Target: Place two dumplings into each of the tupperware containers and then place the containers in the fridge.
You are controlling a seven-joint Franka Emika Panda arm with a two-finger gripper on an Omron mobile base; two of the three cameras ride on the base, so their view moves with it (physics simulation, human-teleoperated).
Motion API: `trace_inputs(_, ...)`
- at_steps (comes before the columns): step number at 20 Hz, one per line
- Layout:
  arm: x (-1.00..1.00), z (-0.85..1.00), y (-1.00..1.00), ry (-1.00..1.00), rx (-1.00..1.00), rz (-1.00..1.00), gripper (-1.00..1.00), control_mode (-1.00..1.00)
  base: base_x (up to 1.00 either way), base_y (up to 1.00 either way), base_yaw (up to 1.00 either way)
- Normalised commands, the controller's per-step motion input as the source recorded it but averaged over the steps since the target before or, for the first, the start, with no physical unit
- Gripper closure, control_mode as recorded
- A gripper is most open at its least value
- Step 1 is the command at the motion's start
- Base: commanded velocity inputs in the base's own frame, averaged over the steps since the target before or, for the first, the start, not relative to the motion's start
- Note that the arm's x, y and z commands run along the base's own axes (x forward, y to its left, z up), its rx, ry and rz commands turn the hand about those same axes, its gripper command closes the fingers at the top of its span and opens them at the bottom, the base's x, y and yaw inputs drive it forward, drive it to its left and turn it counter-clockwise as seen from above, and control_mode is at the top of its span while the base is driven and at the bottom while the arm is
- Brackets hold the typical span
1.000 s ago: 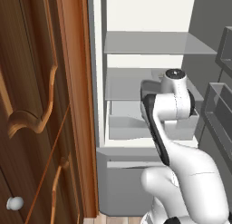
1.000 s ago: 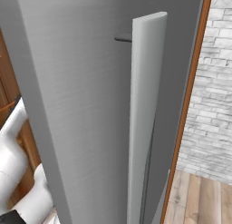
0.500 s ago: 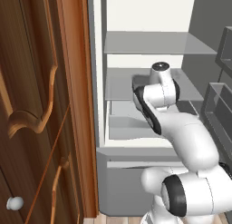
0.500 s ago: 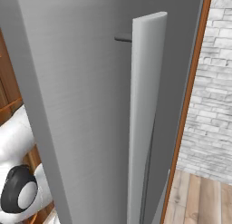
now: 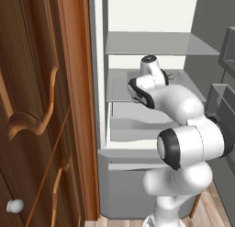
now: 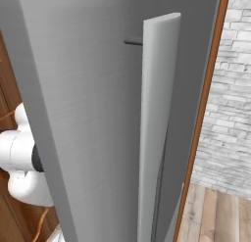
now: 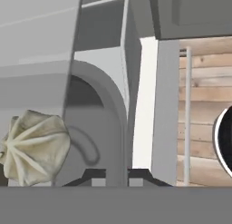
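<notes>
a kitchen corner of brown wooden cabinets [image 5: 41,120] and a plank floor [image 6: 220,216], with the fridge [image 5: 151,60] standing open right in front of the robot. nearest to me, the fridge door [image 6: 98,104] swings out so close it walls off the right side, its long pale handle [image 6: 157,123] running down it. past that, the white arm is folded in toward the white interior at the level of the middle shelf [image 5: 119,86]. close up at the hand, the fingers [image 7: 117,175] are drawn almost together and pinch the rim of a grey tupperware container [image 7: 97,128], which carries at least one pleated dumpling [image 7: 35,147]; whether a second lies beside it i cannot tell. by my reckoning the filling for this tray is done and it is being carried into the fridge, not yet set down. further in, the upper shelf [image 5: 156,43] and the grey bottom drawer [image 5: 124,189]. where the other container is, i cannot make out.
</notes>
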Motion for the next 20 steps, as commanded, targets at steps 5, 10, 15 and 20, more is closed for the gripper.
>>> trace_inputs(5,0.76,-0.18,0.0,0.0,-0.14,0.05,1.0,-1.0,0.0,0.0,0.0)
trace_inputs(10,0.36,-0.35,-0.18,0.0,-0.11,0.04,1.0,-1.0,0.0,0.0,0.0)
trace_inputs(15,0.77,-0.18,-0.17,0.0,0.0,0.01,1.0,-1.0,0.0,0.0,0.0)
trace_inputs(20,0.87,-0.1,0.0,0.0,0.0,0.0,1.0,-1.0,0.0,0.0,0.0)
